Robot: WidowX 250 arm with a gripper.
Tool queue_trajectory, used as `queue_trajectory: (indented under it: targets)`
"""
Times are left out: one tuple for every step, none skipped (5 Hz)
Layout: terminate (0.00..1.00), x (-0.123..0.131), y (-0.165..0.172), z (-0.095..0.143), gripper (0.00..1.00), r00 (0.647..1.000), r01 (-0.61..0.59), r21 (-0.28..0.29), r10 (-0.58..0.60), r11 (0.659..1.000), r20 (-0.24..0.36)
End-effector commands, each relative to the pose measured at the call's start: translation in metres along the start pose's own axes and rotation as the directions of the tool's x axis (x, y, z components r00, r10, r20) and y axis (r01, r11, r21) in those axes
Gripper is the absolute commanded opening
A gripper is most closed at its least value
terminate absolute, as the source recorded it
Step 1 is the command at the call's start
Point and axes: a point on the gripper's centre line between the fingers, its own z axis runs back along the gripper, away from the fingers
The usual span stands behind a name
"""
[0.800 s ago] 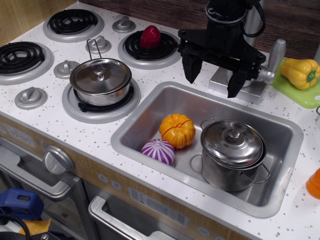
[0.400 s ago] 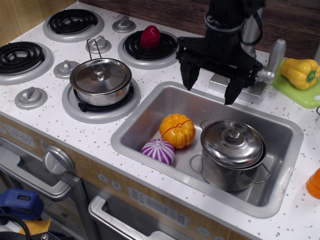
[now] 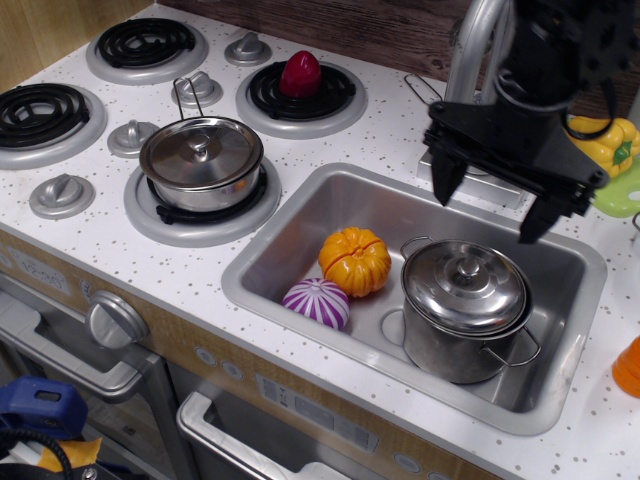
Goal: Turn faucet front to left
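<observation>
The faucet (image 3: 472, 55) stands behind the sink at the back right. Its silver arched tube shows left of my arm, and a strip of its flat base plate (image 3: 488, 187) shows under the gripper. Its body and side lever are hidden behind my arm. My black gripper (image 3: 486, 215) hangs just in front of the faucet, over the sink's back rim. It is open and empty, with its fingers spread wide and touching nothing.
The steel sink (image 3: 290, 235) holds a lidded pot (image 3: 465, 300), an orange pumpkin (image 3: 354, 260) and a purple striped vegetable (image 3: 316, 302). A second lidded pot (image 3: 201, 160) sits on a burner. A red vegetable (image 3: 302, 73) sits on a back burner, and a yellow pepper (image 3: 602, 143) lies at far right.
My arm has moved right and a little toward the sink. The faucet's tube, hidden before, now shows to its left, and the side lever is now covered. The gripper stays open.
</observation>
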Motion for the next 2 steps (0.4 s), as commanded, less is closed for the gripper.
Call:
queue_trajectory:
  targets:
    - [0.00, 0.032, -0.004, 0.011, 1.00, 0.994, 0.026, -0.038, -0.022, 0.999, 0.105]
    - [0.00, 0.046, -0.005, 0.012, 1.00, 0.990, 0.046, -0.022, -0.043, 0.999, 0.135]
